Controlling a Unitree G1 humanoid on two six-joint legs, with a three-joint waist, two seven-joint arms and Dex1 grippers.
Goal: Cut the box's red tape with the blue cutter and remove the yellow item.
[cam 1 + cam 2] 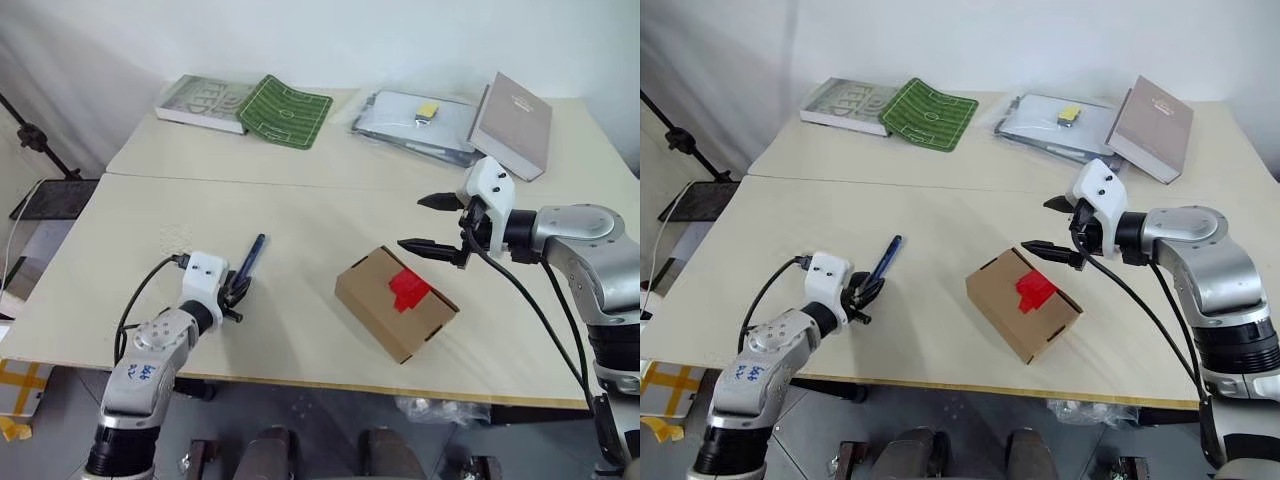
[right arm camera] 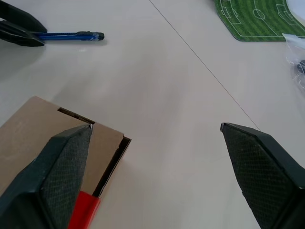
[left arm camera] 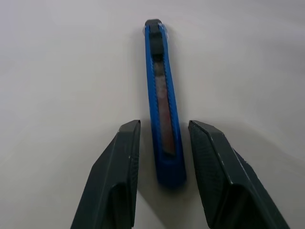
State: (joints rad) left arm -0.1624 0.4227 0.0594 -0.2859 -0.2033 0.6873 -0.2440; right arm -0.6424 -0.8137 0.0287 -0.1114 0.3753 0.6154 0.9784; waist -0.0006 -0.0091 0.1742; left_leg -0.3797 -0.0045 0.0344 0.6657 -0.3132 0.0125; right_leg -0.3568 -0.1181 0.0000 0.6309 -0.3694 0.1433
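L gripper straddled blue cutter on table, jaws part-open, no grip yet — pre-grasp. R gripper hovered wide open by box, prob. to steady it.

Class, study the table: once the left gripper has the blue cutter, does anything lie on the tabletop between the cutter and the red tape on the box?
Nothing visible does. The blue cutter lies between the left gripper's fingers, and bare table runs from it to the box with the red tape. The right gripper hovers open beyond the box.
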